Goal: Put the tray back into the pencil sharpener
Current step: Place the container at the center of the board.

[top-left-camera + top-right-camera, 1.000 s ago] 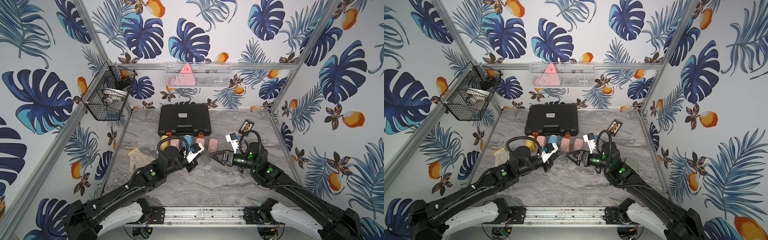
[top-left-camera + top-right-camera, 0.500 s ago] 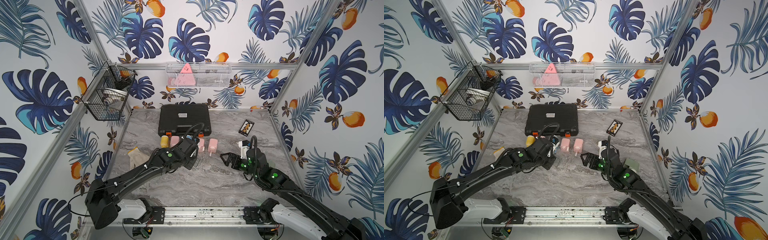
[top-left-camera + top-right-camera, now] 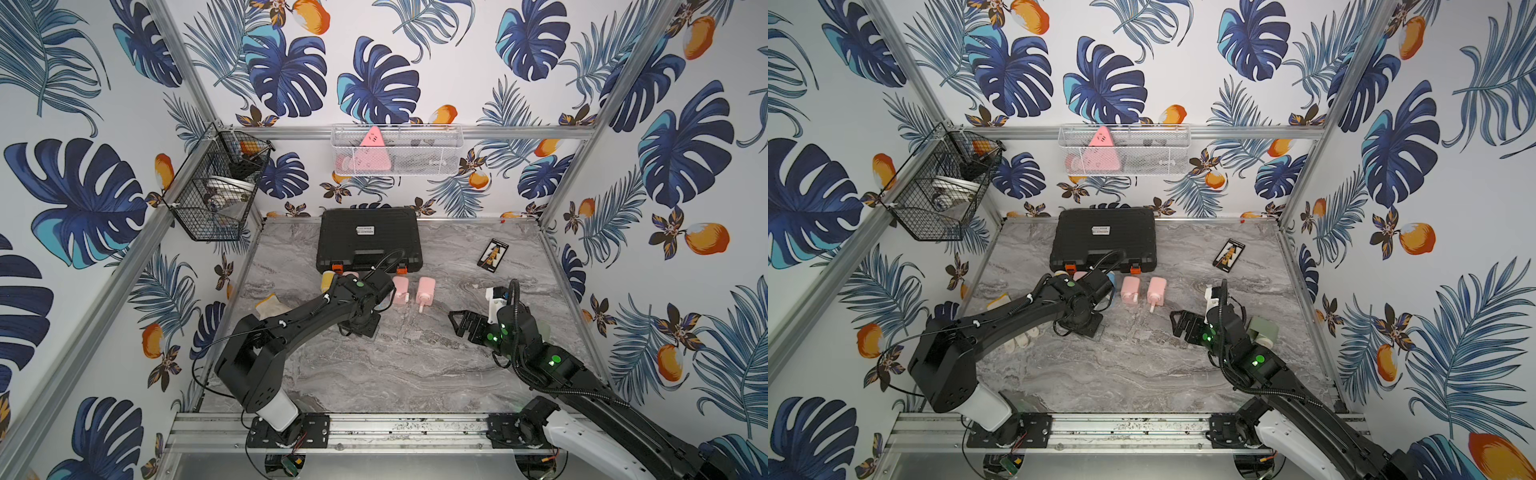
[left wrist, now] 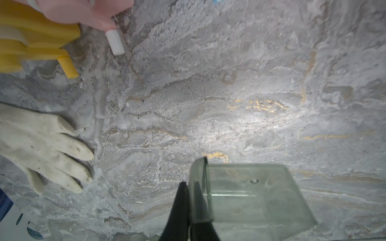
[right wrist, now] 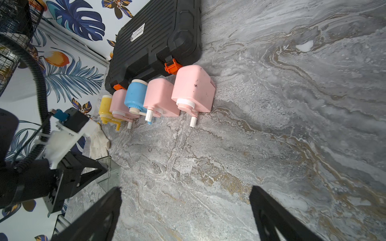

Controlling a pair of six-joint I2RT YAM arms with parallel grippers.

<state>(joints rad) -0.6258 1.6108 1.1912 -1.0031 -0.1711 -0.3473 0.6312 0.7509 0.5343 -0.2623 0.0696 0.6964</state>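
One wall of the clear tray point(image 4: 250, 194) sits pinched in your left hand point(image 4: 189, 187); your right hand point(image 5: 186, 188) gapes empty; carry the tray level and square.

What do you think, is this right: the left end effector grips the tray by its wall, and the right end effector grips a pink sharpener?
One part is wrong. The left end effector grips the tray by its wall, but the right end effector is open and empty; the right wrist view shows its jaws wide apart, away from the pink sharpeners.
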